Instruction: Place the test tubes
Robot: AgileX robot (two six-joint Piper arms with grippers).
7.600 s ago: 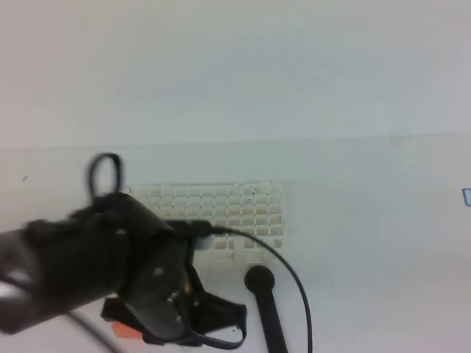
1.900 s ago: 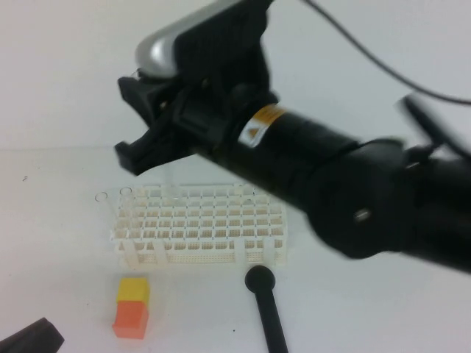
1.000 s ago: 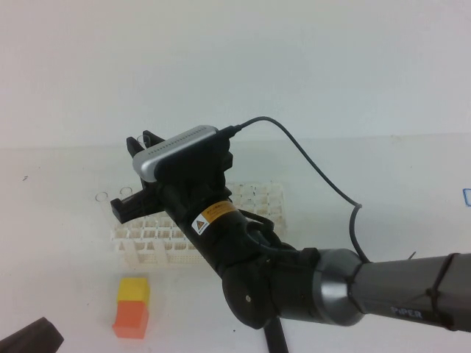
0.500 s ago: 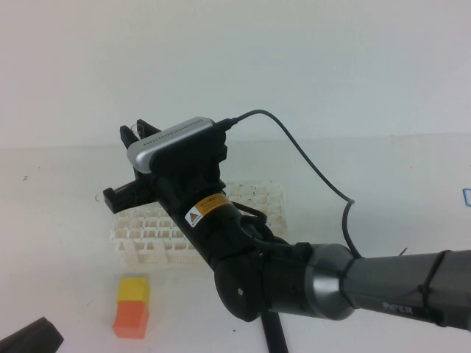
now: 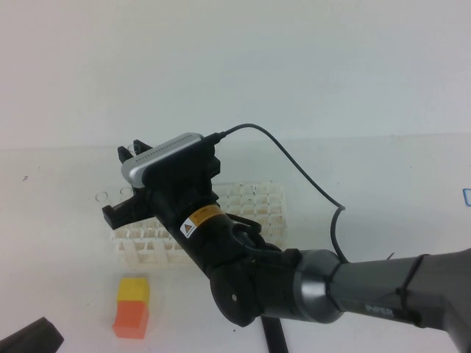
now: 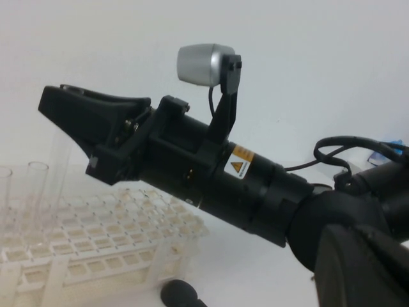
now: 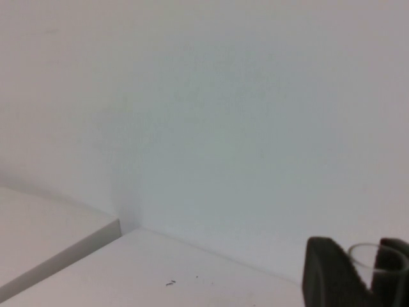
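The right gripper (image 5: 127, 150) is clenched on a clear test tube (image 6: 59, 160), pinching it near its open rim so that the glass hangs roughly upright below the black fingers (image 7: 324, 272). The gripper is poised above the left end of the white rack (image 5: 250, 200). The tube's lower end comes down toward the rack's top there, though it cannot be told whether it has entered a cell. Just beside it, 2 other tubes (image 6: 35, 188) stand upright in the rack at that same left end. Behind the fingers sits the silver wrist camera (image 5: 158, 156), with a black cable (image 5: 294, 163) looping back from it. A yellow warning label (image 5: 197, 219) marks the arm's dark barrel, which runs down toward the lower right of the high view and hides the middle of the rack. In front of the rack's left part, apart from it, a yellow-over-orange block (image 5: 132, 307) rests on the white table (image 5: 390, 198). A black tool (image 6: 182, 295) with a rounded end lies near the rack's front edge, mostly hidden under the arm in the high view. The left gripper (image 5: 29, 338) shows only as a dark tip at the table's near left corner, well apart from the rack. Whether it is clenched or released cannot be told.
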